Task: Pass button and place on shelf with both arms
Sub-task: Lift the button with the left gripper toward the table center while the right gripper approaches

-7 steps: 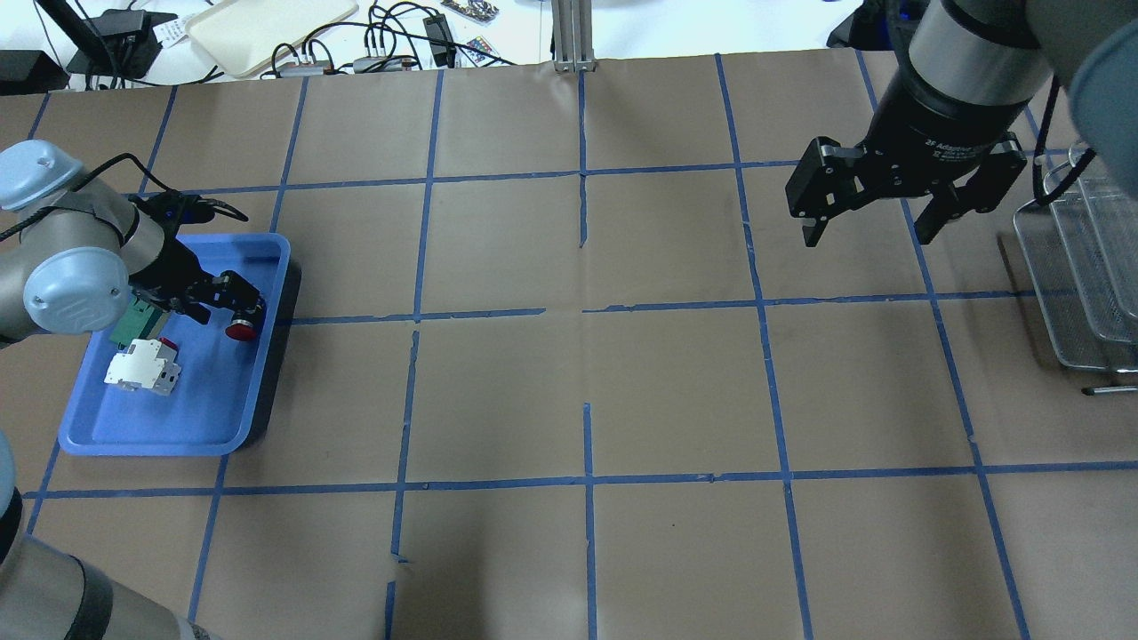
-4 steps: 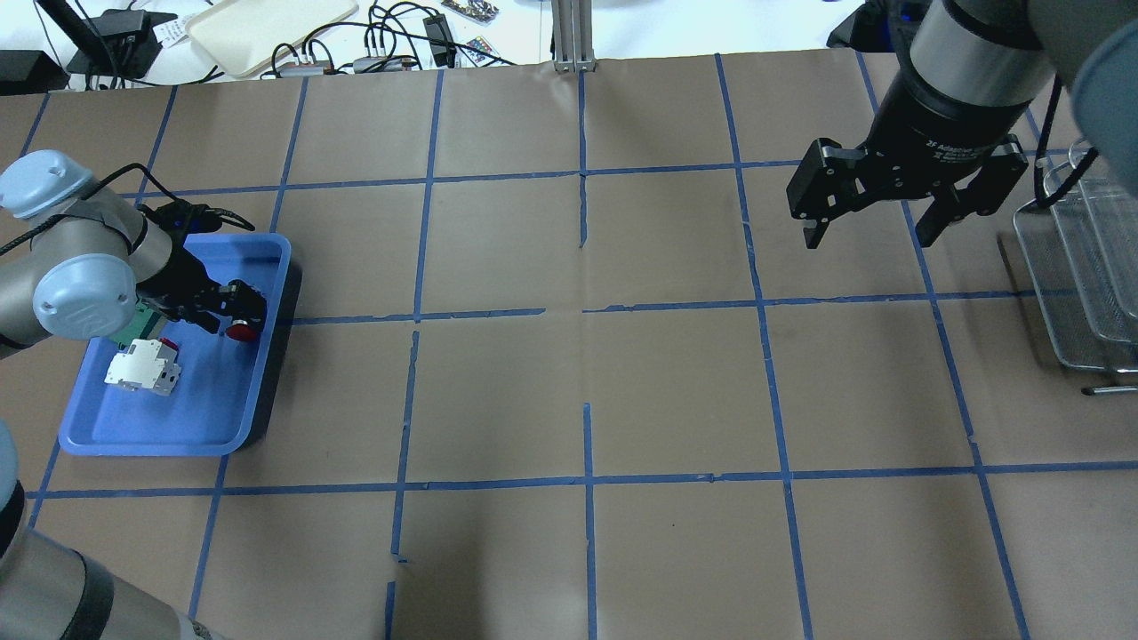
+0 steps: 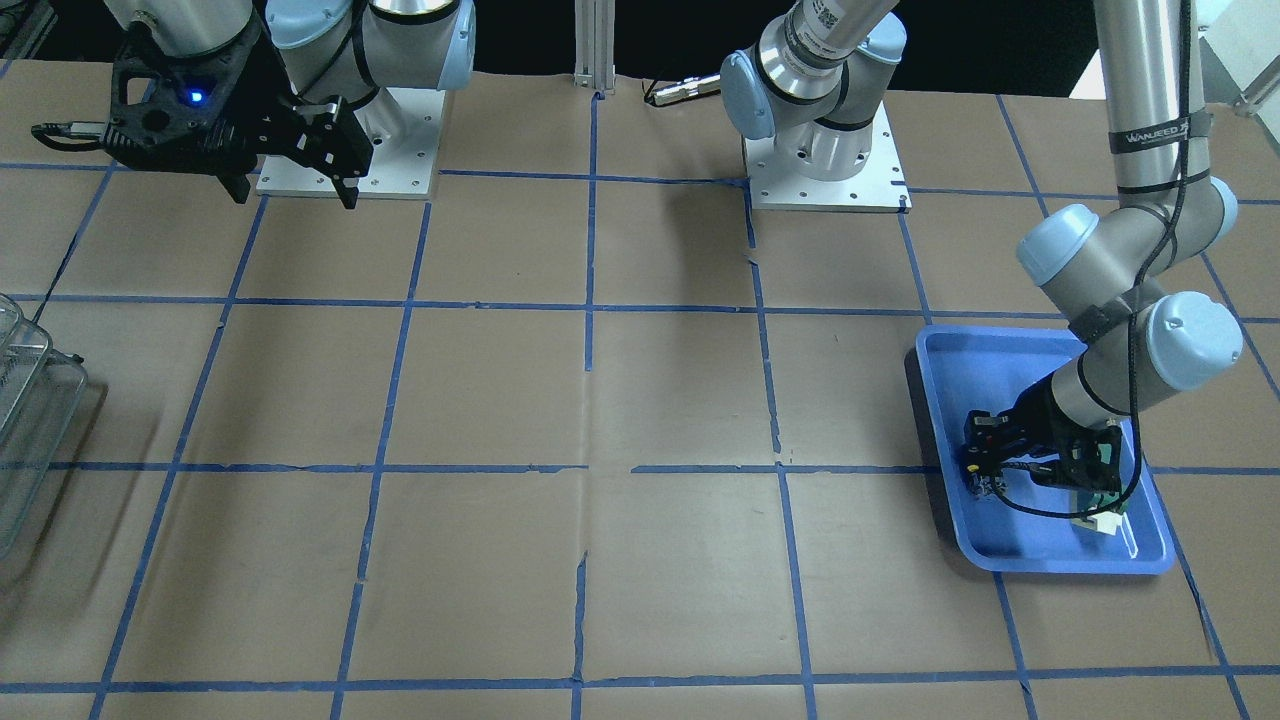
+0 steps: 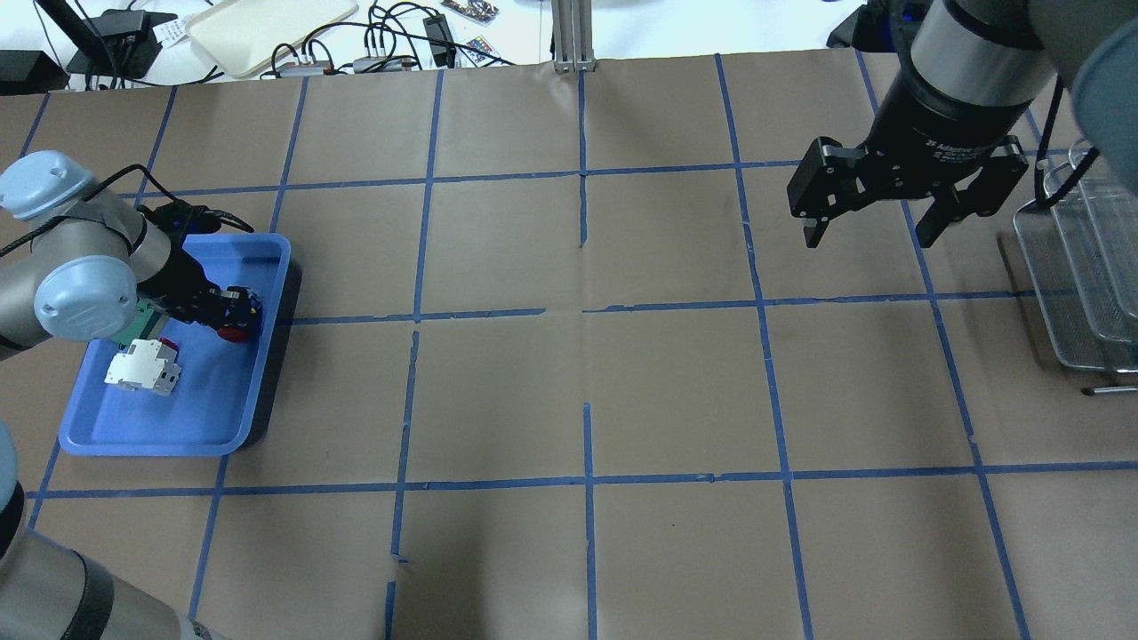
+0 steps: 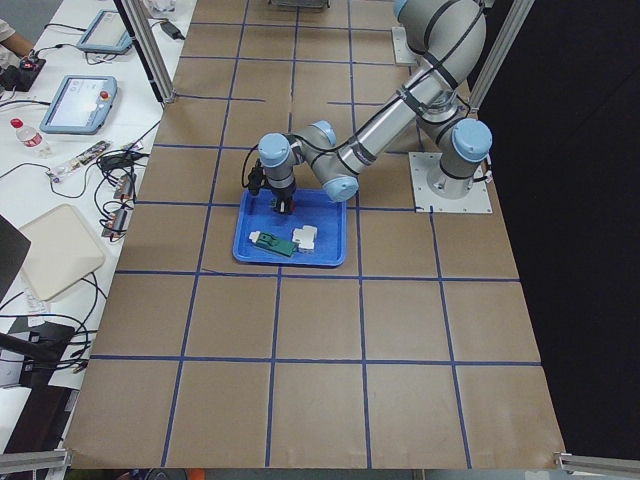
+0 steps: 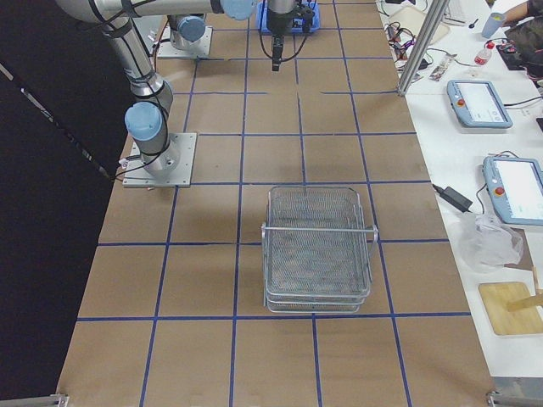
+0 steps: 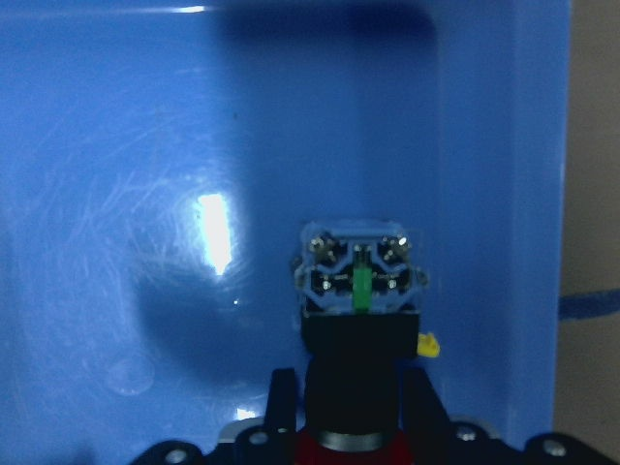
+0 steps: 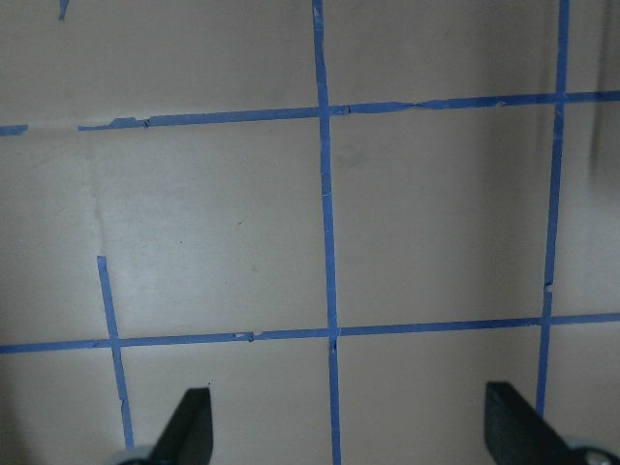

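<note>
We see a table (image 4: 676,382) covered in brown paper, with blue tape dividing it into a grid of squares. A blue tray (image 4: 151,447) lies flat on the paper near one end. At the opposite end from the blue tray stands the wire shelf (image 6: 316,246), well apart from it. Two white base plates sit along the robot's edge, one (image 3: 870,190) nearer the blue tray and the other (image 3: 400,170) farther off.

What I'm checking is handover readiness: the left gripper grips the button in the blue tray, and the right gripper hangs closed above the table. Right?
No: the right gripper hangs open above the table, per the overhead view. The left gripper does grip the button in the blue tray.
</note>
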`<state>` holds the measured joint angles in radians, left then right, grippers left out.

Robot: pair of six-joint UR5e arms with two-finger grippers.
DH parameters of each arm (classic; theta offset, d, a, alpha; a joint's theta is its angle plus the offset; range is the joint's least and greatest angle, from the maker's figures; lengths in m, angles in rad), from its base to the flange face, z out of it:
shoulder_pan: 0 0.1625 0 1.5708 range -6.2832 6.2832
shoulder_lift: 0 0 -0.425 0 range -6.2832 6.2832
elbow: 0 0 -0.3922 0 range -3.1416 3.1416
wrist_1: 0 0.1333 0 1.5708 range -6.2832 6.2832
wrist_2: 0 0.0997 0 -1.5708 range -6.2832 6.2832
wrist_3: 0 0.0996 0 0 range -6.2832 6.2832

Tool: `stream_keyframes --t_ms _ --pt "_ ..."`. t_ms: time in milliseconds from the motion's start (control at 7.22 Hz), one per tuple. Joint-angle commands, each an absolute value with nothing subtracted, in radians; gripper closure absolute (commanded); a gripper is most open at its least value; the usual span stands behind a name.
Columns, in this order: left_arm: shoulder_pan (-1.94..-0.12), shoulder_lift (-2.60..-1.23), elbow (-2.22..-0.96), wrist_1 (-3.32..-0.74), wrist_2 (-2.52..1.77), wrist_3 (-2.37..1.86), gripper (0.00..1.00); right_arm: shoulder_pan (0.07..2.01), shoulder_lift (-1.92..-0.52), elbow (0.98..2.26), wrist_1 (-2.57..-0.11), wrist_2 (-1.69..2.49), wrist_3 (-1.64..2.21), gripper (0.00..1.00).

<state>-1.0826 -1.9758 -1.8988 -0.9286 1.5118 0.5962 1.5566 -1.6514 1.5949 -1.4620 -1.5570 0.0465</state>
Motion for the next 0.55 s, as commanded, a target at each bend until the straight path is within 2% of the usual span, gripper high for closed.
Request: stream_keyframes --t_ms 0,415 --pt "-1.089 -1.936 -1.881 -0.925 1.511 0.785 1.0 1.549 -1.646 1.594 -1.463 -1.546 0.194 0.0" --pt "-1.172 -1.808 -1.81 -1.078 1.441 1.23 1.0 1.47 -1.641 1.594 -1.457 -1.319 0.341 0.0"
